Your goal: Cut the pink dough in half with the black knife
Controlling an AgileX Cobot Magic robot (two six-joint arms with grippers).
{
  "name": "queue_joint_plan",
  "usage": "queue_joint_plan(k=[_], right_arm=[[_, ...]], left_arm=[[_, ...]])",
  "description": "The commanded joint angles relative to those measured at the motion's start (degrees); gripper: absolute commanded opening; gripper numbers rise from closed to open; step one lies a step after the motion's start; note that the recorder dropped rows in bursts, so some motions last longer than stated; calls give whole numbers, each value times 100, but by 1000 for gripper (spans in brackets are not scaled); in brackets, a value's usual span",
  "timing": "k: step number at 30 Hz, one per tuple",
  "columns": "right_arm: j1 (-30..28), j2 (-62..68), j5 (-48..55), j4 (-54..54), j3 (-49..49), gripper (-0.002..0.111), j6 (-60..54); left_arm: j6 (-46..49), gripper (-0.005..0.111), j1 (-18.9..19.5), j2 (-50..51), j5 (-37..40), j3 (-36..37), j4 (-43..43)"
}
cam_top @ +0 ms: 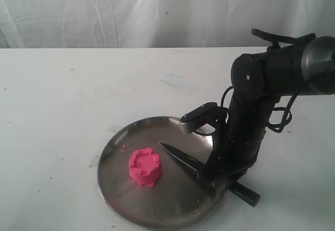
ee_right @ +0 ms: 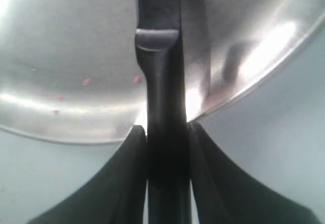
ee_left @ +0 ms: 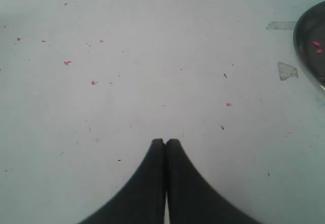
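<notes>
Holds the black knife (cam_top: 180, 158) by its handle in the right gripper (cam_top: 212, 177), across the metal plate (cam_top: 112, 142) rim, tip near 1 notched pink dough (cam_top: 145, 167) lump.

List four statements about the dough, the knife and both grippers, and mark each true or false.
1. The pink dough lies in two halves. False: it is one whole lump on the plate.
2. The right gripper is closed on the handle of the black knife. True.
3. The knife's blade lies over the plate. True.
4. The left gripper grips the plate's rim. False: it is shut on nothing, over the table.
</notes>
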Motion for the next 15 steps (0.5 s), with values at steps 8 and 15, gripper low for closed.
queue_joint_plan(k=[8,15], right_arm=[[14,162,-186,-354,41,16,435],[14,162,-247,-323,31,28,558]], left_arm=[[3,0,24,-21,-8,24,-19],[3,0,24,-21,-8,24,-19]])
